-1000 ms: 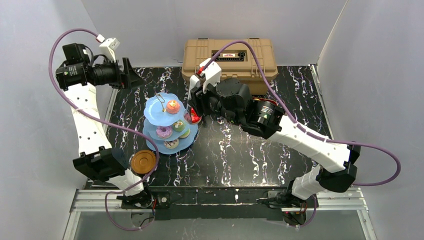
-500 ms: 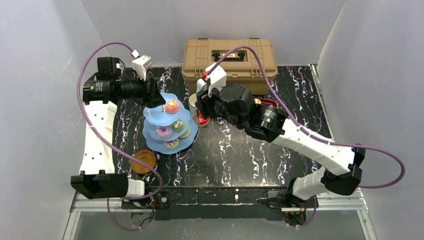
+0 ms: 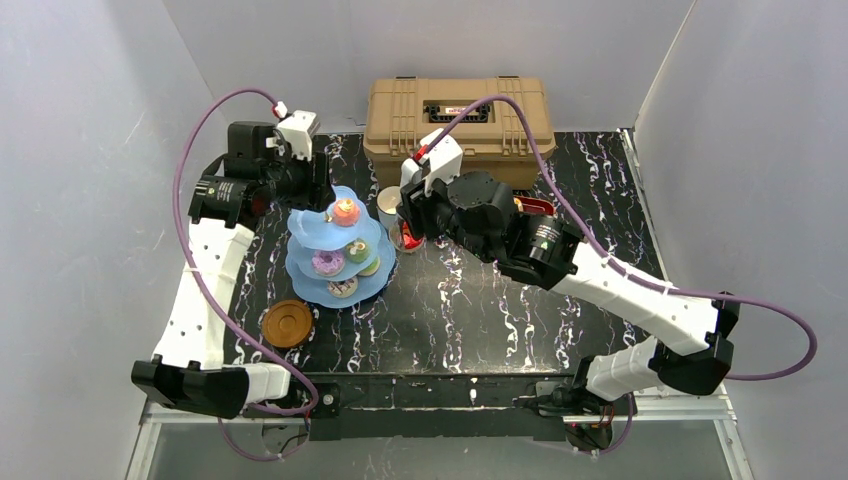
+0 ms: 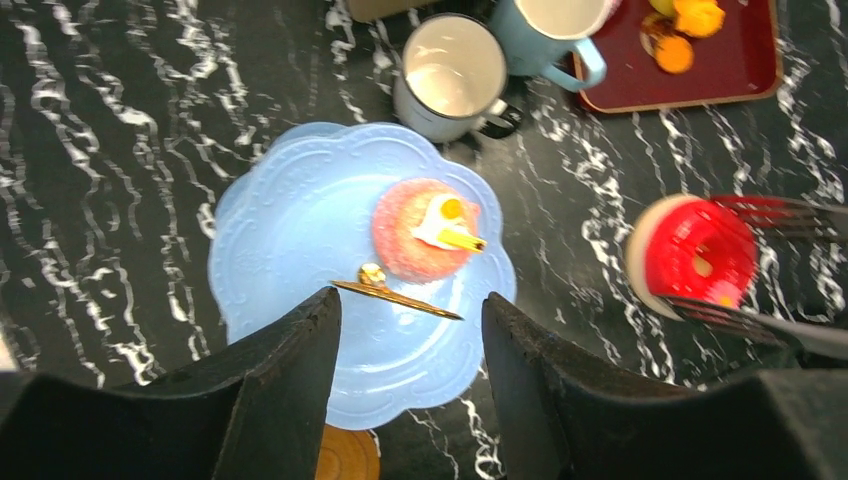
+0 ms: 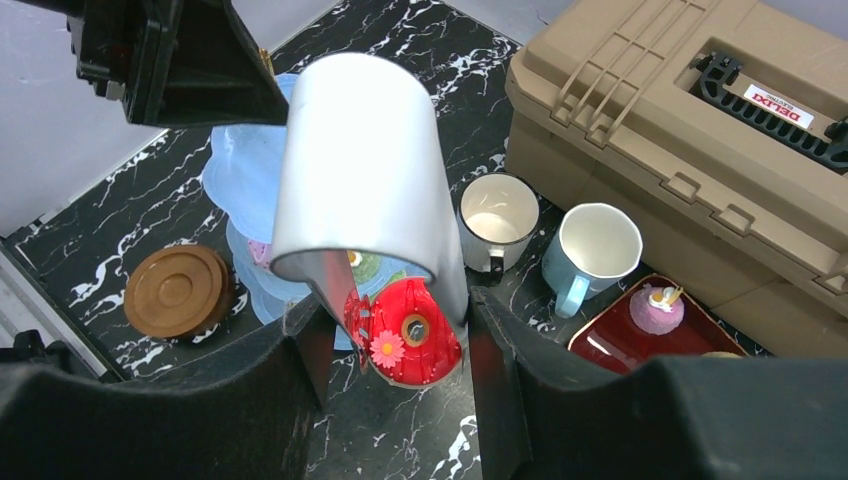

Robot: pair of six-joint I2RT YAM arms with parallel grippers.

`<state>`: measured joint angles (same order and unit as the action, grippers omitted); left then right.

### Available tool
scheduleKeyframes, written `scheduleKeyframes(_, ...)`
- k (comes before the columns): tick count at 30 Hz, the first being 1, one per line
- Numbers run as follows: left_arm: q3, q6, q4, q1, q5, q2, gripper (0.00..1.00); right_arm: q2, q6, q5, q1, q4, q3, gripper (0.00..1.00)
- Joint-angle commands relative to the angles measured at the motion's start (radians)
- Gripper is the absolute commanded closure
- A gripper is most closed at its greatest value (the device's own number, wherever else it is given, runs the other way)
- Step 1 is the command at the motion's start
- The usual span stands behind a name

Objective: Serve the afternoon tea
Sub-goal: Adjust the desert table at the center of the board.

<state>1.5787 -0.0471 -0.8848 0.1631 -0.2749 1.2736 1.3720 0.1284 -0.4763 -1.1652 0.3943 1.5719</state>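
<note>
The light-blue three-tier cake stand [image 3: 335, 262] stands left of centre with small cakes and donuts on its tiers. A pink cake [image 4: 420, 230] sits on the top tier beside the gold handle [image 4: 395, 297]. My left gripper [image 4: 410, 298] hovers open just above that tier, one finger on each side of the handle. My right gripper [image 5: 395, 305] is shut on the metal tongs [image 5: 360, 170]. The tongs clamp a red donut [image 5: 415, 335] just right of the stand. A white mug [image 5: 497, 220] and a light-blue mug [image 5: 590, 245] stand behind it.
The tan toolbox [image 3: 460, 115] fills the back centre. The dark-red tray [image 5: 640, 335] in front of it carries a purple cake [image 5: 655, 308]. A brown saucer [image 3: 287, 323] lies at the front left of the stand. Grey walls close in both sides.
My left arm swung right from the left wall to over the cake stand, and its jaws narrowed. My right arm shifted slightly toward the front and right with the tongs and donut.
</note>
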Motion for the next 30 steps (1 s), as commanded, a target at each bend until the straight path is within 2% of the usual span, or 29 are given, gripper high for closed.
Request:
scheduleKeyframes(1, 0.018, 0.039, 0.038, 0.020, 0.161, 0.003, 0.49, -0.051, 0.004, -0.028, -0.002, -0.087, -0.008, 0.99)
scheduleKeyframes(16, 0.019, 0.123, 0.061, 0.076, 0.184, 0.043, 0.52, -0.069, 0.004, -0.024, -0.002, -0.110, -0.044, 0.99)
scheduleKeyframes(20, 0.034, 0.109, 0.061, 0.076, 0.204, 0.046, 0.58, -0.068, 0.002, -0.021, -0.002, -0.115, -0.047, 0.99)
scheduleKeyframes(26, 0.070, 0.065, 0.044, 0.076, 0.241, 0.045, 0.72, -0.068, 0.002, -0.017, -0.002, -0.122, -0.055, 0.99)
scheduleKeyframes(30, 0.088, 0.018, 0.041, 0.076, 0.241, 0.037, 0.76, -0.068, 0.003, -0.015, -0.002, -0.126, -0.056, 0.99)
